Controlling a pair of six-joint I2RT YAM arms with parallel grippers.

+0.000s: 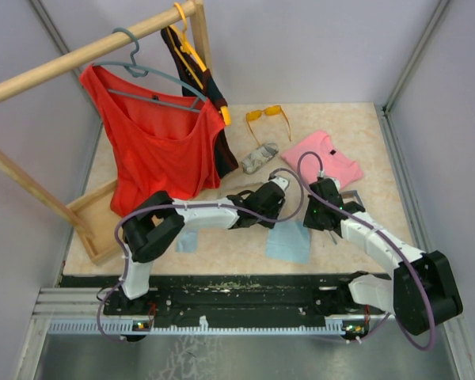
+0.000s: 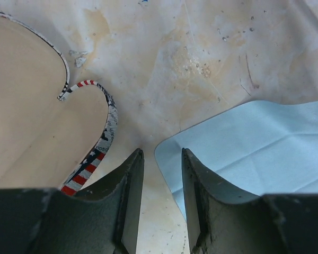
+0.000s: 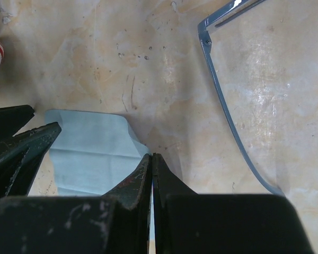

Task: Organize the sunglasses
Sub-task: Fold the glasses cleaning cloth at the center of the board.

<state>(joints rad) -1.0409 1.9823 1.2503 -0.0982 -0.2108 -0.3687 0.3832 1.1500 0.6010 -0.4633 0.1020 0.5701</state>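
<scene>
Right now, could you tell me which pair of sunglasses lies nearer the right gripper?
The slim greyish-lilac pair: its thin frame lies on the table just beside the right gripper, whereas the orange-lensed pair sits much farther back.

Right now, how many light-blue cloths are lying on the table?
2. The bigger cloth lies front and centre; the smaller cloth lies to its left, right beside the left arm. Others may be hidden beneath the arms.
</scene>
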